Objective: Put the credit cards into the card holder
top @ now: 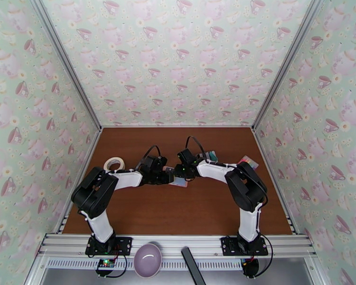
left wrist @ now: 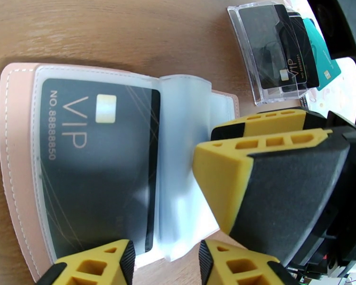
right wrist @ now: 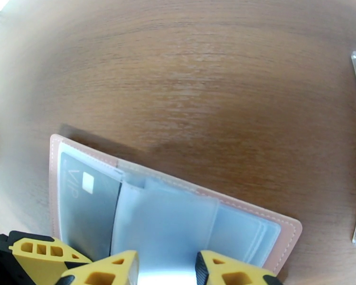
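From above, both tools meet over the middle of the tabletop (top: 145, 210) and cover nearly all of the card holder (top: 180, 183). A colourful item (top: 248, 161) near the right wall is too small to identify. The left wrist view cuts off the left tool (left wrist: 166, 262) at its fingertips, which stand apart with nothing between them. The right tool (right wrist: 166, 270) has clear pocket leaves between its 2 fingertips; whether it pinches them I cannot tell. 1 black credit card (left wrist: 97, 172), with a pale chip, reads "VIP" and "NO.88888850". It sits inside a clear pocket of the pink holder, which lies open and flat. More credit cards (left wrist: 273, 48), black and 1 teal, sit in a clear stand (left wrist: 280, 95) nearby, the front black one reading "VIP".
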